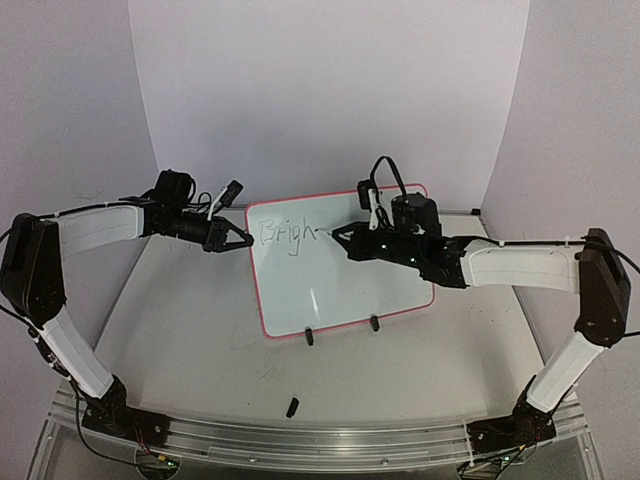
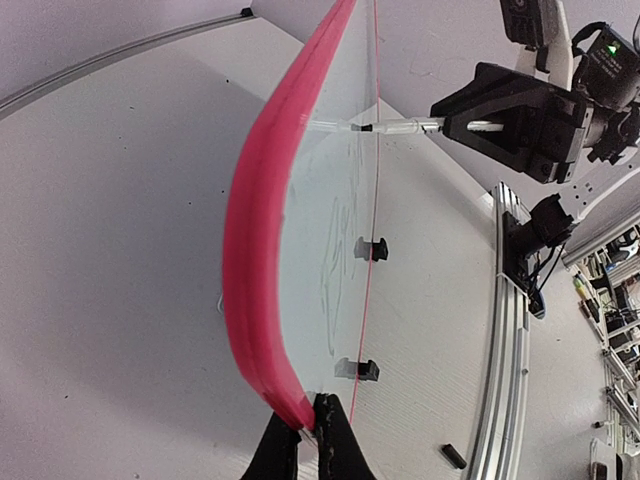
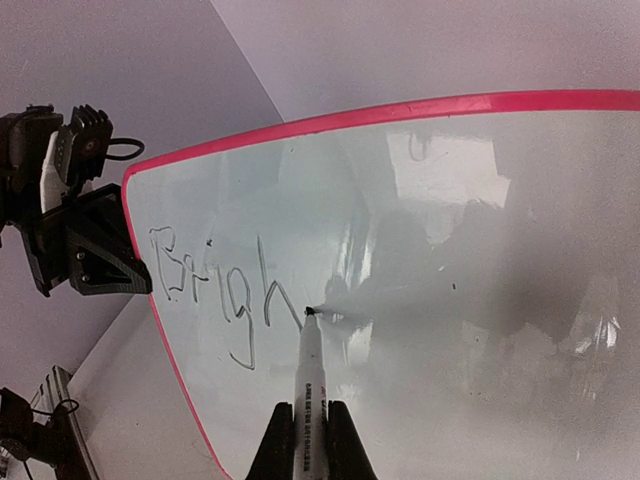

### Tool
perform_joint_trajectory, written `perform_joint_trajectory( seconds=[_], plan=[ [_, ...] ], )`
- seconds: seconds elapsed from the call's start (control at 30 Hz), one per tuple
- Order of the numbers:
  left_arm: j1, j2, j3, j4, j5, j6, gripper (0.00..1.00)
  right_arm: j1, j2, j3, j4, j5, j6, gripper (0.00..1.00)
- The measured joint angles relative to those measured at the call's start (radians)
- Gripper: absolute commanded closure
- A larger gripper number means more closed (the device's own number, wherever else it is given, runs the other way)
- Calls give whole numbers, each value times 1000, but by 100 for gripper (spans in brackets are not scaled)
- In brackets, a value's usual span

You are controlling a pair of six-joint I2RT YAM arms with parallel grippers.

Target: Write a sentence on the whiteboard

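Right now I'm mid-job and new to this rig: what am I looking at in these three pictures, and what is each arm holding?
These are two robot arms bolted at the near edge of a table, each ending in a two-finger gripper. The wide picture comes from a fixed camera above and behind the arms. The other two come from a camera on each wrist. The whiteboard stands on the table on two black clip feet. The left gripper is shut on its red frame. The right gripper is shut on a marker, whose tip touches the board. The sentence reads only "Brigh". A small black piece, perhaps a cap, lies near the arms' bases.
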Motion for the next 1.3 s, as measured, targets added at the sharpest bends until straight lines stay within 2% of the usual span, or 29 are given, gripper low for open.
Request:
perform_joint_trajectory(
  seconds=[0.37,0.8,1.3],
  plan=[
    [0,0,0,0,-2,0,100,2,-40,-34,18,111,16,100],
    [-1,0,0,-1,1,5,100,0,-56,-43,46,38,-16,100],
    [-1,0,0,-1,0,4,100,0,-3,31,29,78,-22,100]
  ],
)
